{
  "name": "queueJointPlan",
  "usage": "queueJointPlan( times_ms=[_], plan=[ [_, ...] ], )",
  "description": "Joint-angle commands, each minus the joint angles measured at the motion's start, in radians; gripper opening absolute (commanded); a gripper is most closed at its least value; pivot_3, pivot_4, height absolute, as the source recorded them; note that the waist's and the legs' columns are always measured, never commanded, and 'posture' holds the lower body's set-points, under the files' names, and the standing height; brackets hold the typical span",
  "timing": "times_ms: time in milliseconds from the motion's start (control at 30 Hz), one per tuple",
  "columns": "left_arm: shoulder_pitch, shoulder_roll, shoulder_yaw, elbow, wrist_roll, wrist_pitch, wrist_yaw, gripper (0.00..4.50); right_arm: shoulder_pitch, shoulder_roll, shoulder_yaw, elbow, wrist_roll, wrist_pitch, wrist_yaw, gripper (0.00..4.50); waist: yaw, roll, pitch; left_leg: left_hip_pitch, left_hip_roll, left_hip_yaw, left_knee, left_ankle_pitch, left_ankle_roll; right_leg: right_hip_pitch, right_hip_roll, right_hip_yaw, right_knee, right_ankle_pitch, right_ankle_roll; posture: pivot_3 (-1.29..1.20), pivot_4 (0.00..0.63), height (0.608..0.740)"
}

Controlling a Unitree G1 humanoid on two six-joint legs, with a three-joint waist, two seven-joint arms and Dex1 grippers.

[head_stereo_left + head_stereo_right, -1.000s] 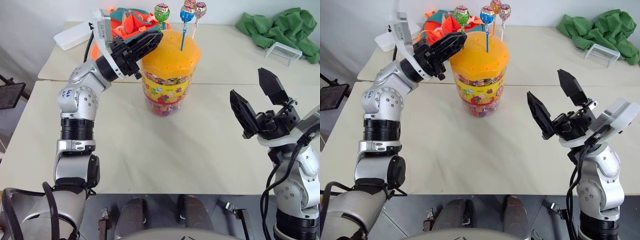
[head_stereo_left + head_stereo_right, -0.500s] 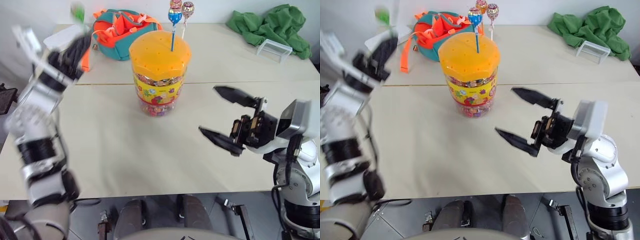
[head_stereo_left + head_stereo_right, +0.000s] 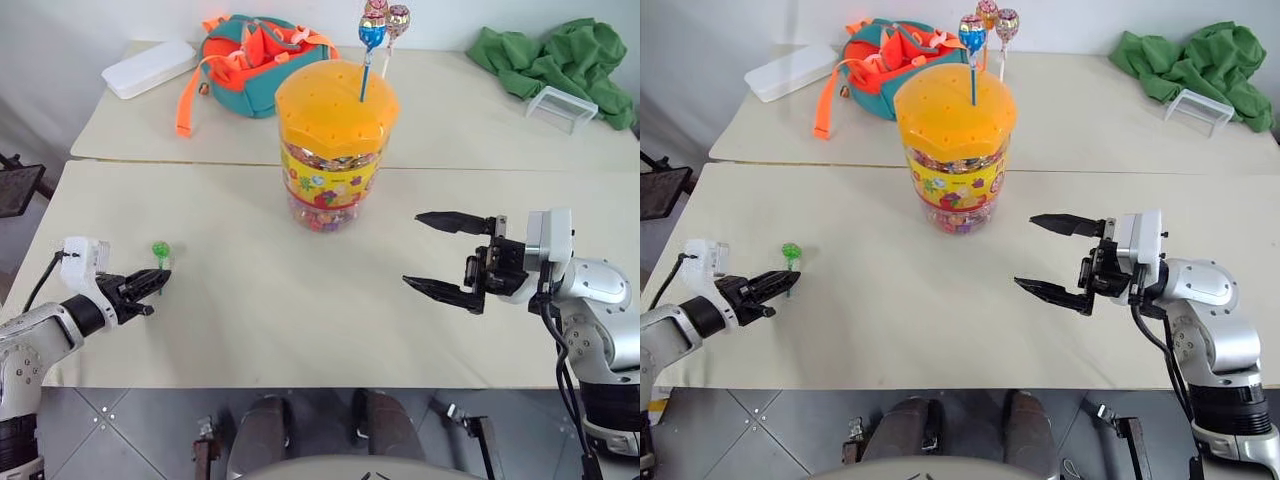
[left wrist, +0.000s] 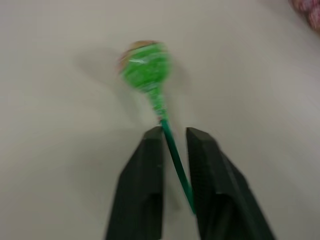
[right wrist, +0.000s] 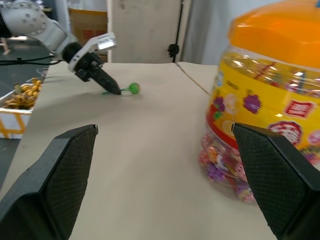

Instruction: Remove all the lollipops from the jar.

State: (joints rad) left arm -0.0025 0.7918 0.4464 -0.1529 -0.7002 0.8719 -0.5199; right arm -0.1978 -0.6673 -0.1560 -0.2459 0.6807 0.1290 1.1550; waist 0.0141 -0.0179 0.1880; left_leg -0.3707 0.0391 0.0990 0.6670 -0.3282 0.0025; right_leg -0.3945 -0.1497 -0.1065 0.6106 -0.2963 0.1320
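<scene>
One jar (image 3: 336,150) stands near the middle of the front table (image 3: 260,320), tall and clear, with a yellow candy label and a wide orange lid. Three lollipops stick up from the holes in its lid: a blue one (image 3: 372,32), a pink one (image 3: 398,17) and an orange one (image 3: 376,7) bunched close together at the far side. A fourth, the green lollipop (image 3: 160,250), is down at the table's left edge, well apart from the jar, its ball at the tabletop and its thin stick running back between the fingers of the left gripper (image 4: 172,137). Those fingers stand only a narrow way apart, with the stick lying along the inner face of one; I cannot tell whether they grip it or have let go.

The right gripper (image 3: 428,252) hangs over the table to the right of the jar, its two fingers spread wide with nothing between them, pointing toward the jar but not touching it.

On the rear table (image 3: 460,120) there is one orange-and-teal bag (image 3: 252,52) behind the jar, one flat white case (image 3: 150,68) at the far left, one heap of green cloth (image 3: 560,55) at the far right, and one small clear box (image 3: 565,108) just beside the cloth. Nothing lies between either gripper and the jar.
</scene>
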Motion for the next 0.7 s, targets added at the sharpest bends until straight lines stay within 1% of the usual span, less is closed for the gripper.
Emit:
queueJointPlan(
  times_ms=[33, 67, 100, 133, 200, 233, 267, 300, 333, 367, 433, 600, 700],
  plan=[
    [-0.029, 0.028, 0.028, 0.051, 0.006, -0.131, -0.16, 2.02, -0.011, 0.046, -0.047, -0.064, 0.052, 0.008, -0.079, 4.5, 0.0, 0.0, 0.0, 0.0, 0.001, 0.0, 0.0, 0.0, -0.001, -0.001, 0.001, -0.001, 0.001, -0.001, -0.001, 0.0, 0.15, 0.74],
    [-0.042, 0.035, 0.044, 0.073, -0.005, -0.151, -0.202, 2.33, -0.025, 0.062, -0.047, -0.077, 0.067, 0.02, -0.104, 4.5, -0.002, 0.0, 0.0, -0.001, 0.002, 0.0, 0.0, 0.0, -0.002, -0.002, 0.001, -0.001, 0.002, -0.001, -0.002, 0.0, 0.15, 0.74],
    [-0.051, 0.037, 0.068, 0.075, -0.043, -0.16, -0.264, 2.64, -0.054, 0.081, -0.046, -0.089, 0.09, 0.044, -0.145, 4.5, -0.006, 0.0, 0.0, -0.001, 0.003, 0.001, 0.0, 0.0, -0.002, -0.003, 0.002, -0.001, 0.003, -0.002, -0.003, 0.0, 0.15, 0.74],
    [-0.063, 0.036, 0.097, 0.068, -0.077, -0.196, -0.334, 2.94, -0.113, 0.099, -0.031, -0.096, 0.098, 0.088, -0.21, 4.5, -0.014, 0.0, 0.0, -0.001, 0.004, 0.002, 0.0, 0.0, -0.003, -0.004, 0.002, -0.001, 0.005, -0.002, -0.003, 0.0, 0.15, 0.74],
    [-0.114, 0.022, 0.158, 0.065, -0.152, -0.237, -0.42, 2.94, -0.263, 0.122, 0.021, -0.083, 0.074, 0.207, -0.349, 4.5, -0.023, 0.0, 0.0, -0.001, 0.007, 0.004, 0.001, 0.0, -0.003, -0.006, 0.001, -0.001, 0.009, -0.002, -0.003, 0.0, 0.15, 0.74],
    [-0.134, 0.016, 0.173, 0.067, -0.168, -0.255, -0.441, 2.94, -0.309, 0.127, 0.037, -0.076, 0.062, 0.246, -0.387, 4.5, -0.026, 0.0, 0.0, -0.002, 0.008, 0.007, 0.001, 0.0, -0.003, -0.009, 0.001, -0.001, 0.01, -0.002, -0.004, 0.0, 0.15, 0.74],
    [-0.153, 0.014, 0.181, 0.061, -0.215, -0.205, -0.429, 3.13, -0.352, 0.132, 0.05, -0.063, 0.054, 0.284, -0.421, 4.5, -0.027, 0.0, 0.0, -0.004, 0.008, 0.008, 0.002, 0.001, -0.003, -0.012, 0.001, -0.001, 0.012, -0.002, -0.004, 0.0, 0.15, 0.74],
    [-0.182, -0.01, 0.174, 0.045, -0.215, -0.236, -0.418, 3.3, -0.414, 0.153, 0.066, -0.033, 0.042, 0.305, -0.452, 4.5, -0.027, 0.0, 0.0, -0.004, 0.008, 0.008, 0.002, 0.001, -0.004, -0.014, 0.001, -0.001, 0.014, -0.001, -0.005, 0.0, 0.15, 0.74],
    [-0.215, -0.037, 0.175, 0.025, -0.246, -0.239, -0.395, 3.49, -0.476, 0.177, 0.083, 0.002, 0.024, 0.322, -0.489, 4.5, -0.028, 0.0, 0.0, -0.003, 0.008, 0.007, 0.002, 0.0, -0.004, -0.014, 0.001, -0.002, 0.016, -0.001, -0.005, 0.0, 0.15, 0.74],
    [-0.237, -0.06, 0.177, 0.006, -0.275, -0.235, -0.376, 3.82, -0.52, 0.196, 0.097, 0.03, 0.008, 0.332, -0.509, 4.5, -0.028, 0.0, 0.0, -0.003, 0.007, 0.007, 0.001, 0.0, -0.004, -0.014, 0.001, -0.002, 0.016, -0.001, -0.005, 0.0, 0.15, 0.74],
    [-0.259, -0.1, 0.178, -0.029, -0.289, -0.256, -0.355, 4.44, -0.564, 0.22, 0.114, 0.063, -0.016, 0.345, -0.52, 4.5, -0.028, 0.0, 0.0, -0.005, 0.006, 0.008, 0.001, 0.0, -0.004, -0.016, 0.001, -0.002, 0.016, -0.001, -0.004, 0.0, 0.15, 0.74],
    [-0.274, -0.163, 0.173, -0.067, -0.391, -0.216, -0.306, 4.47, -0.661, 0.287, 0.166, 0.121, -0.057, 0.364, -0.521, 4.5, -0.036, -0.001, 0.0, -0.008, 0.005, 0.015, 0.001, -0.001, -0.002, -0.017, 0.002, -0.005, 0.015, -0.001, -0.004, 0.0, 0.15, 0.74],
    [-0.276, -0.176, 0.176, -0.068, -0.432, -0.206, -0.283, 4.5, -0.7, 0.322, 0.174, 0.161, -0.088, 0.353, -0.527, 3.94, -0.043, -0.001, 0.0, -0.008, 0.006, 0.015, 0.002, -0.001, -0.002, -0.017, 0.002, -0.005, 0.015, -0.001, -0.004, 0.0, 0.15, 0.74]
  ],
)
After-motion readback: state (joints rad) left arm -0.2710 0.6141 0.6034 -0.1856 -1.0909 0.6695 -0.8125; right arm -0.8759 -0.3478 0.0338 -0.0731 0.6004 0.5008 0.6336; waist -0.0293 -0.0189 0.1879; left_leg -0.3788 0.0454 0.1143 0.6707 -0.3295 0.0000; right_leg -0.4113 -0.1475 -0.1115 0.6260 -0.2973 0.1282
